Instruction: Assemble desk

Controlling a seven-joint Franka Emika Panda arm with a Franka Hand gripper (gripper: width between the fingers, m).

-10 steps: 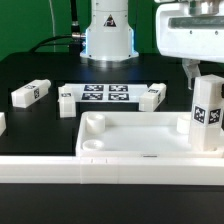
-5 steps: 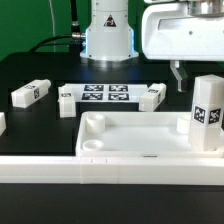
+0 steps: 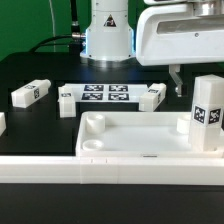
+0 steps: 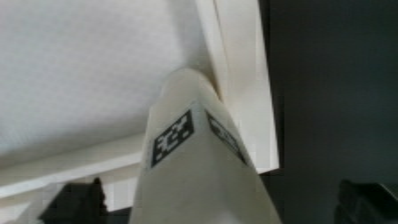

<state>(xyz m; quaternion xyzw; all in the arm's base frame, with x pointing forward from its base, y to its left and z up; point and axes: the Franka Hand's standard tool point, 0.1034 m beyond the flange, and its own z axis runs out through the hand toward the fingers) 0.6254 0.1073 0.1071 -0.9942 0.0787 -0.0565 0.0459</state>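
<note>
Now: wide-spread jaws on gripper [image 4: 222,205], pinching nothing. Leg [image 3: 207,113] upright at tabletop [image 3: 130,135] corner, exterior view's right. Probably light, stiff, slick plastic; best pinched across flat opposite faces.

Gripper [image 4: 222,200] aloft, fingers [image 3: 177,80] downward, jaws wide apart, apparently empty.
</note>
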